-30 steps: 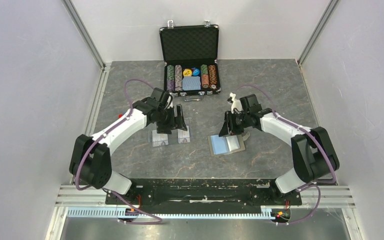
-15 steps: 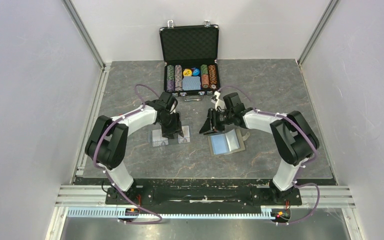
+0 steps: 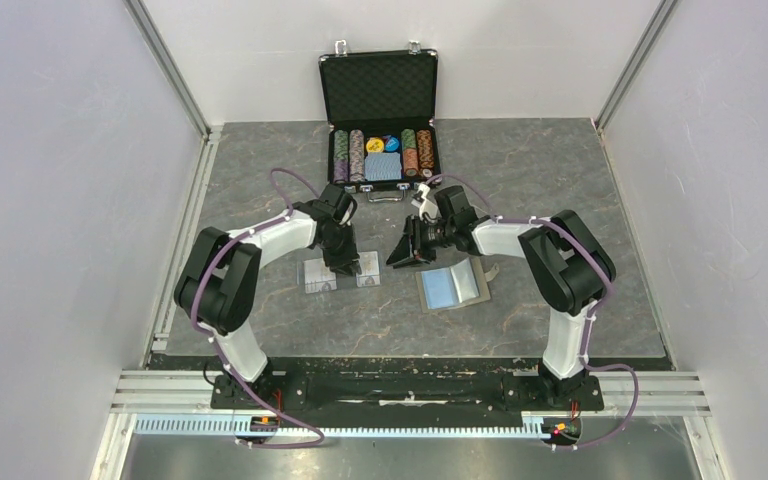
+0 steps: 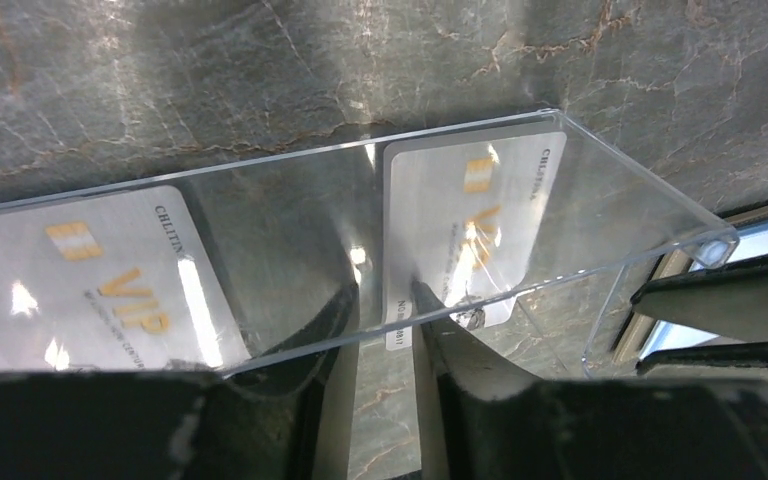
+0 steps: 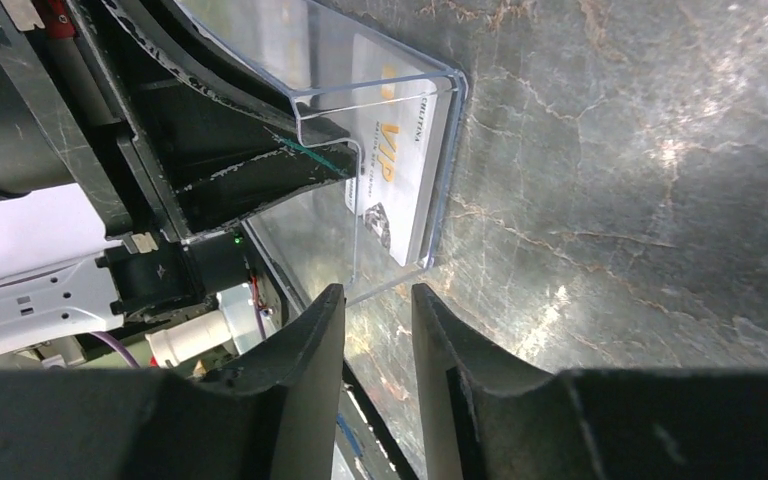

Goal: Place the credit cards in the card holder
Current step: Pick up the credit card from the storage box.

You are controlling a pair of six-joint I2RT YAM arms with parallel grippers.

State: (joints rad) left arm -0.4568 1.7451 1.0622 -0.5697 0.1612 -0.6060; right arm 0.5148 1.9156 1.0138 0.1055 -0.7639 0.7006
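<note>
Motion is noted overhead: the right gripper (image 3: 398, 257) is shifted left, off the open, blue-lined card holder (image 3: 452, 288), toward the left gripper (image 3: 345, 264). At the left wrist, glossy credit cards (image 4: 472, 225) are seen through a clear plastic sleeve (image 4: 290, 210); whether the narrowly parted jaws grip it cannot be told. At the right wrist, slim-gapped fingers (image 5: 300, 340) are empty.

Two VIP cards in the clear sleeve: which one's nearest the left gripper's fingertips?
The card on the side of the right gripper: its edge sits right at the left gripper fingertips. The other card lies well off to the side.
</note>
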